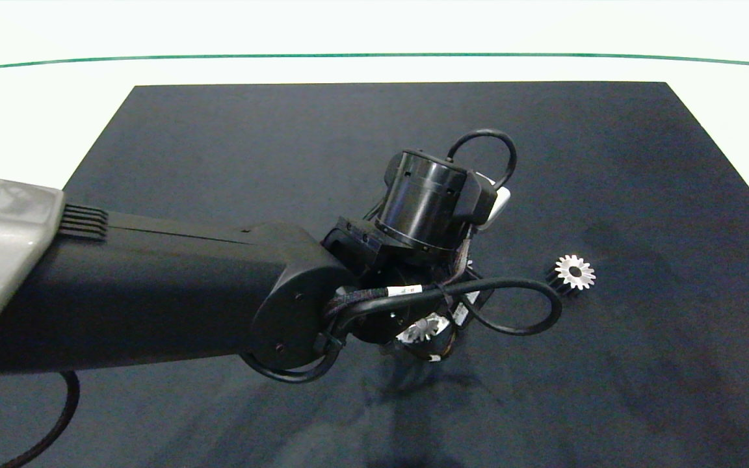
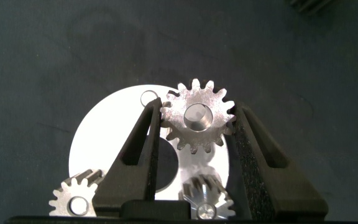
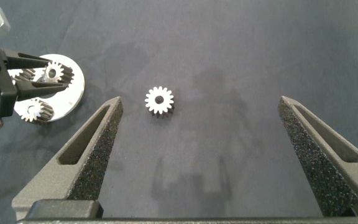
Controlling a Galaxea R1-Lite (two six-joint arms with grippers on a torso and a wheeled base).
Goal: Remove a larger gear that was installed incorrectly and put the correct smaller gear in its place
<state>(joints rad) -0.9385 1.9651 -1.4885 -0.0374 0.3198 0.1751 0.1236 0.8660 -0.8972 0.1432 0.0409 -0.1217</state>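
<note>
Hidden in the head view under the left arm: round plate [image 2: 98,134] and most of its gears. Seen only from the wrist: left gripper [image 2: 194,121] clamped on the smaller gear [image 2: 197,116]. Lay apart, ahead of the wide-open right gripper [image 3: 201,155]: the larger gear [image 3: 160,99].

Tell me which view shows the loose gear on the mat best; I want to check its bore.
The right wrist view: the loose gear lies unobstructed, bore visible, ahead of the open right gripper. The head view shows it at an angle. The left wrist view cuts it off at the edge.
</note>
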